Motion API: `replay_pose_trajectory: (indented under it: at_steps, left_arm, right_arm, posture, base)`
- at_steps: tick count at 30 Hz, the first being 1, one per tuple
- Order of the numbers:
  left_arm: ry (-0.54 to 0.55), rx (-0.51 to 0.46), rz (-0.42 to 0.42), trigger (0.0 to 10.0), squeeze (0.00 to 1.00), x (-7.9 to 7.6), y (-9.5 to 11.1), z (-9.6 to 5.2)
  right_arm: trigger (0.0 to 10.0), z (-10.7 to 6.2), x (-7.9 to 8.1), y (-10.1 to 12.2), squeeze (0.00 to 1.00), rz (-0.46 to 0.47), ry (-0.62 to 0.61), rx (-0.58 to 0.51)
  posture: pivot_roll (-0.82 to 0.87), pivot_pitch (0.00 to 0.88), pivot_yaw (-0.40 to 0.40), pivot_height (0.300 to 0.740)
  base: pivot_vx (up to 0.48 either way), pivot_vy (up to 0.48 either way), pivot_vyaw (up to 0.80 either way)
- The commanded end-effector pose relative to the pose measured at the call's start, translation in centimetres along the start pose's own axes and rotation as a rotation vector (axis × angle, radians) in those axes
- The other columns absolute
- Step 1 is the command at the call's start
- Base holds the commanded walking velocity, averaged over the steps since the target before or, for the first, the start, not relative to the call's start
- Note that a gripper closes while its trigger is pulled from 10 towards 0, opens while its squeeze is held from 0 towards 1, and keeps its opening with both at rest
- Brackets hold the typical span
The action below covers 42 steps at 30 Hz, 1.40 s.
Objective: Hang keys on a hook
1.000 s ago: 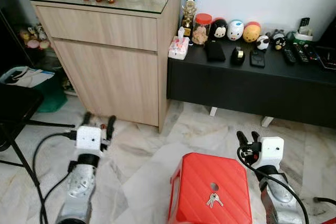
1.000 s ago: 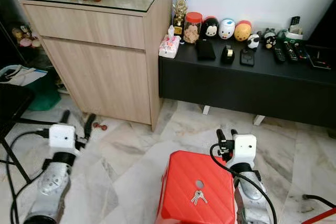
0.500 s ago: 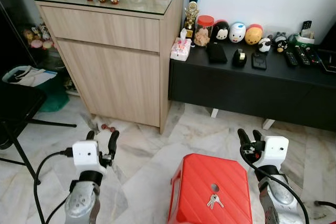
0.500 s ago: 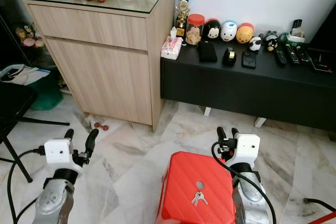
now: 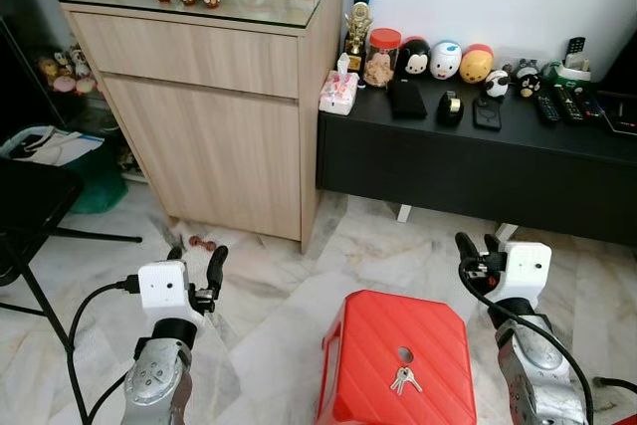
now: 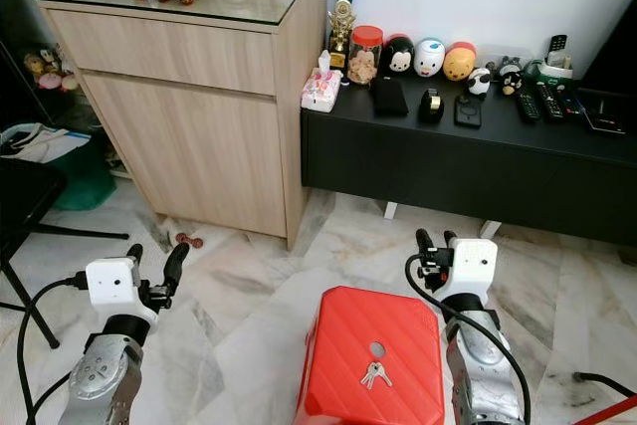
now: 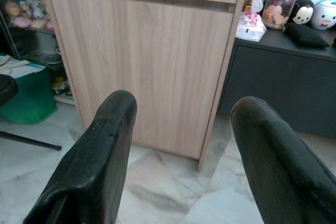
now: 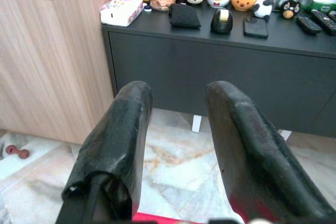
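A small bunch of silver keys [image 5: 404,379] lies on top of a red plastic stool [image 5: 378,345] on the marble floor, just in front of me. My right gripper [image 5: 476,246] hovers to the right of the stool's far corner, open, with nothing between its fingers. My left gripper [image 5: 196,255] is raised over the floor well to the left of the stool, open and empty. In the wrist views both pairs of black fingers [image 7: 89,156] [image 8: 115,140] stand apart. I see no hook.
A light wooden cabinet [image 5: 214,97] with a glass top stands ahead on the left. A low black bench [image 5: 478,161] along the white wall carries jars, toy figures and remotes. A black chair [image 5: 25,206] and cables are at the left.
The view has shifted slightly. My right gripper has risen a little and moved slightly right. The left gripper has stayed about where it was. The keys have not moved.
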<state>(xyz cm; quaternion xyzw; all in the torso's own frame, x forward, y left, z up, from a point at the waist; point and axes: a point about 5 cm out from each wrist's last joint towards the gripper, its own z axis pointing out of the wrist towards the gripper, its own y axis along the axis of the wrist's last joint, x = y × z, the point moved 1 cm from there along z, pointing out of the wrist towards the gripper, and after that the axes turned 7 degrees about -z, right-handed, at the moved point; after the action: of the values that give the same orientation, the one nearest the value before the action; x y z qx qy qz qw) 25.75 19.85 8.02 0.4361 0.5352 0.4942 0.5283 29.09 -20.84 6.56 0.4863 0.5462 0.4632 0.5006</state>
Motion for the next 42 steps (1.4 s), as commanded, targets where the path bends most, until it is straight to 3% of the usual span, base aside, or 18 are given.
replay_pose_trajectory:
  at_steps: [1,13,29,42]
  left_arm:
    - [-0.001,0.011,-0.001,10.0,0.00,-0.2,0.0,-0.2]
    - [0.005,0.010,-0.010,10.0,0.00,-0.4,0.1,0.1]
    - [0.002,0.013,-0.011,10.0,0.00,-0.5,0.3,0.3]
    - [-0.025,0.058,-0.027,10.0,0.00,-0.9,-0.4,0.8]
  right_arm:
    - [10.0,0.2,-0.3,-0.2,0.00,-0.007,-0.003,0.026]
    - [10.0,0.0,0.9,-0.6,0.00,-0.004,0.049,0.044]
    - [10.0,0.0,1.2,-0.9,0.00,0.005,0.076,0.062]
    - [10.0,0.0,1.2,-3.2,0.00,-0.044,0.092,0.201]
  posture:
    - [-0.08,0.075,-0.058,0.699]
    - [-0.08,0.093,-0.064,0.619]
    - [-0.08,0.097,-0.062,0.619]
    - [-0.08,0.088,-0.068,0.619]
  base:
    - [0.000,0.000,0.00]
    - [0.000,0.000,0.00]
    - [0.000,0.000,0.00]
    - [0.000,0.000,0.00]
